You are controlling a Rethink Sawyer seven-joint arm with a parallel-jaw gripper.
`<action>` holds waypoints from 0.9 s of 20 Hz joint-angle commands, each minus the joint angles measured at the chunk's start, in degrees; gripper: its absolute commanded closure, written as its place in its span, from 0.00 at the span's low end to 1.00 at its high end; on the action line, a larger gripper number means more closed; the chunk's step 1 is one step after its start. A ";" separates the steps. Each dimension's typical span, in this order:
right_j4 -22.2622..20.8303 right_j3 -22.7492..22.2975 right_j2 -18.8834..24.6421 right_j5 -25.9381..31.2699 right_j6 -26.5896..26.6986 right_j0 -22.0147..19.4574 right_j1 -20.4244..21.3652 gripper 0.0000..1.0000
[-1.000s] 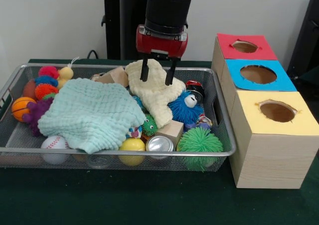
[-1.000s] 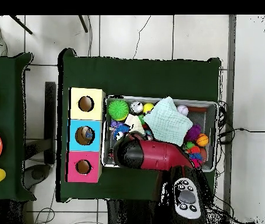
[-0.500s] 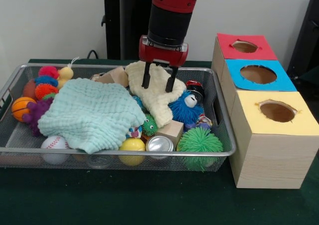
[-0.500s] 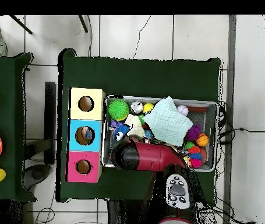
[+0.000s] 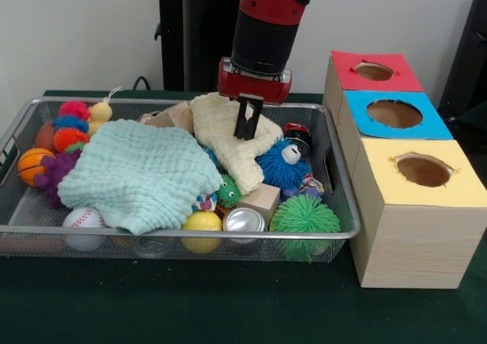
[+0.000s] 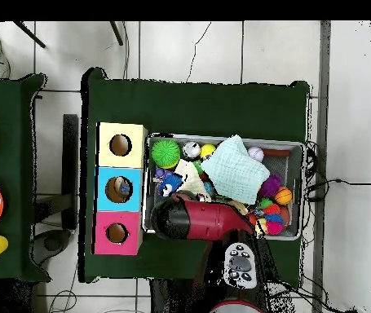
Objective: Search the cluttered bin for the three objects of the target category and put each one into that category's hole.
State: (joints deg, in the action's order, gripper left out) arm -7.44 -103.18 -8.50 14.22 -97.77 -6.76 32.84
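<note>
Two fingers that stood spread over the cream cloth (image 5: 232,142) half a second ago are now drawn together, so my gripper (image 5: 248,125) has closed above it near the far side of the wire bin (image 5: 335,207). That cloth covers part of the clutter, and I judge that lifting it aside will bare whatever lies beneath. Which category I want is unclear; the red (image 5: 374,71), blue (image 5: 394,113) and yellow (image 5: 423,169) holes wait on the right.
</note>
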 commanded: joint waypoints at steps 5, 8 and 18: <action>3.48 -0.18 1.15 -1.91 -12.29 0.32 -1.62 1.00; 3.80 -0.53 0.74 -0.05 -11.98 0.41 0.01 1.00; 3.36 -1.00 2.08 -3.53 -11.10 -0.89 -0.37 0.00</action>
State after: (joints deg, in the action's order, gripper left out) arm -6.00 -103.18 -8.77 14.22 -97.77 -6.50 33.01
